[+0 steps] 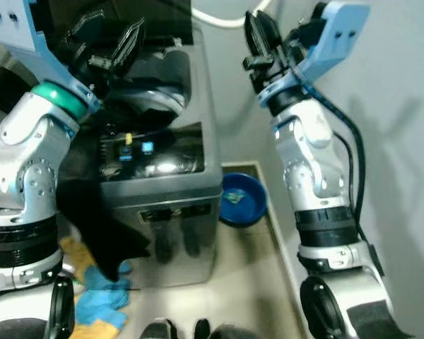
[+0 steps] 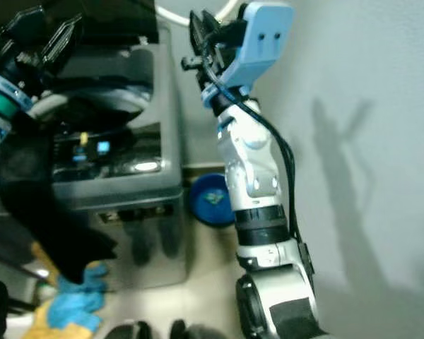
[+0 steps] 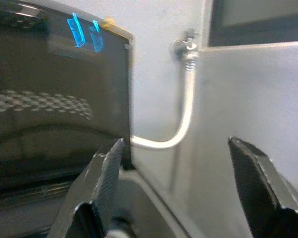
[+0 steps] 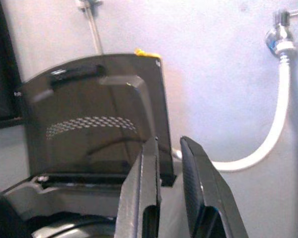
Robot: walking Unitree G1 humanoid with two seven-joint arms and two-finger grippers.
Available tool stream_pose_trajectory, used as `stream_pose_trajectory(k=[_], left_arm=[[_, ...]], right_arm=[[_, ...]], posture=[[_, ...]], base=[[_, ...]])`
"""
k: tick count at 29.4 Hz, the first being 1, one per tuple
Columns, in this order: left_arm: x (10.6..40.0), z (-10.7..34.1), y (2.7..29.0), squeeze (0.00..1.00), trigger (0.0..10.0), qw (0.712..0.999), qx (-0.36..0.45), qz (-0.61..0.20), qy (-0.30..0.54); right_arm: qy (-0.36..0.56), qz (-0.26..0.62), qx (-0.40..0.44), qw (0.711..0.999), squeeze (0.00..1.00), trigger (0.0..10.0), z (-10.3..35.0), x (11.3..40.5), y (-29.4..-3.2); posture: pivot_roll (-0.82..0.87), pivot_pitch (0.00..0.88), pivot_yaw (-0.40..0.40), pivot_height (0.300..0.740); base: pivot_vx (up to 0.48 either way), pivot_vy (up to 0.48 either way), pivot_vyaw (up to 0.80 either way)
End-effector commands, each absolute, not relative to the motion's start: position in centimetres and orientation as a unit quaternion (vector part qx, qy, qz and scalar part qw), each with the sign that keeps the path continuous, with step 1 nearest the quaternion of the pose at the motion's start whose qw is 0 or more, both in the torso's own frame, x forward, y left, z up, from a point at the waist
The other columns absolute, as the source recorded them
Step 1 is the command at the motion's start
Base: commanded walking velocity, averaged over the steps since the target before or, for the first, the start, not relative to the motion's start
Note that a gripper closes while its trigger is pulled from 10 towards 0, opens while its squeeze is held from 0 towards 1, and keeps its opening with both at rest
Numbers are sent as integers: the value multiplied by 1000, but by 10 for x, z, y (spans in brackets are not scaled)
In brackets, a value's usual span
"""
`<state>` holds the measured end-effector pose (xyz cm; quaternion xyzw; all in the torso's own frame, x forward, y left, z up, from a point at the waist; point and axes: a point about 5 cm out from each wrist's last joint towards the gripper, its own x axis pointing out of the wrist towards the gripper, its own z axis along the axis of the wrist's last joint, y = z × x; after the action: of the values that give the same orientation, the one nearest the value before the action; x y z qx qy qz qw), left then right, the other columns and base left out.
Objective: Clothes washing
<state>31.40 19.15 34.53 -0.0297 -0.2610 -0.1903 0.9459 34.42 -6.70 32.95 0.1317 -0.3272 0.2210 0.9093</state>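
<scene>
A grey top-loading washing machine stands before me with its dark lid raised against the wall. My left gripper hovers over the drum opening, fingers spread wide open with nothing between them. A black garment hangs over the machine's front edge, beside my left arm, down towards the floor. My right gripper is held high to the right of the machine, near the wall. Its fingers are close together and hold nothing.
A blue basin sits on the floor between the machine and the right wall. Blue and yellow clothes lie on the floor at the lower left. A white hose runs from a wall tap behind the machine.
</scene>
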Motion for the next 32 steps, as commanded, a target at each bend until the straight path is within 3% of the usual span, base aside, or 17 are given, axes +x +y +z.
stream_pose_trajectory(k=[1, 4, 13, 24, 32], left_arm=[[312, 346, 186, 0, 10000, 944, -18, -199, -264], [312, 346, 186, 0, 10000, 944, -16, -196, -264], [314, 347, 185, 0, 10000, 945, -26, -187, -267], [315, 347, 186, 0, 10000, 946, -17, -178, -271], [317, 347, 188, 0, 10000, 948, -19, -168, -268]], right_arm=[[-330, 202, 136, 912, 0, 10000, 328, 345, -76], [-332, 193, 140, 913, 0, 10000, 329, 346, -79], [-326, 172, 148, 918, 0, 10000, 329, 351, -87], [-321, 174, 146, 919, 0, 10000, 327, 352, -86], [-317, 174, 143, 921, 0, 10000, 325, 353, -85]], posture=[[69, 69, 17, 740], [69, 69, 17, 740], [68, 62, 18, 740], [69, 66, 19, 740], [71, 70, 21, 740]], base=[[0, 0, 0], [0, 0, 0], [0, 480, 0], [0, 0, 0], [0, 480, 0]])
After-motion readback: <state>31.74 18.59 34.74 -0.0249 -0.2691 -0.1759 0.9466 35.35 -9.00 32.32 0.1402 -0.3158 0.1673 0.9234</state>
